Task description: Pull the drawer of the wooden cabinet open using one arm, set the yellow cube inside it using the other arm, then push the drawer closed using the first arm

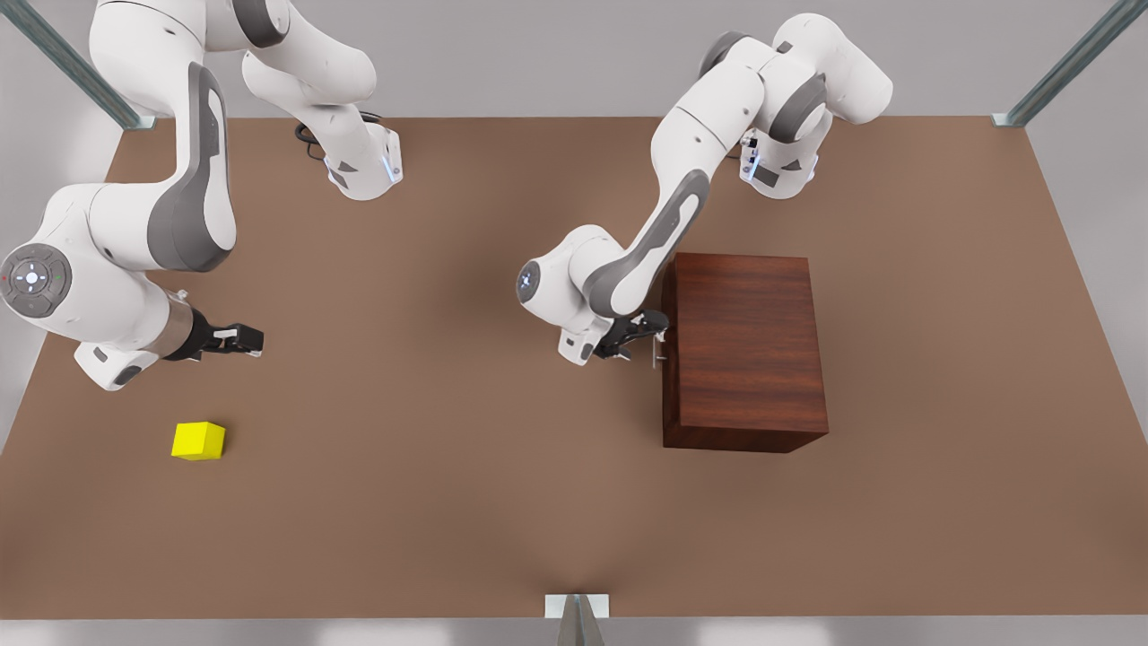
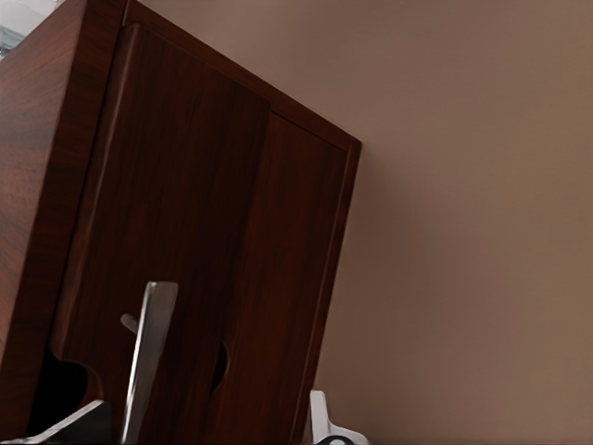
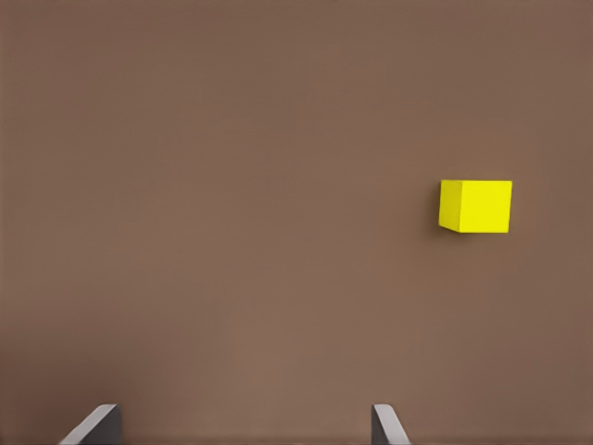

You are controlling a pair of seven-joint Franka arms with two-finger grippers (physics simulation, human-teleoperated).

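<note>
Wooden cabinet (image 1: 749, 350) stands on the brown table (image 1: 448, 502) toward the front view's right, its front face turned to the front view's left. Drawer (image 2: 185, 250) sits flush in that face, closed, with its slim silver handle (image 1: 657, 352) standing off the panel. Left gripper (image 1: 647, 334) is at the handle; in the left wrist view the fingers (image 2: 324, 422) sit spread apart on either side of the bar (image 2: 148, 357), which lies between them, not yet clamped. Right gripper (image 1: 244, 339) hangs over bare table at the front view's left, fingers (image 3: 93, 426) set wide, holding nothing. Yellow cube (image 1: 198, 440) rests on the table near that gripper, apart from it and well away from the cabinet.
</note>
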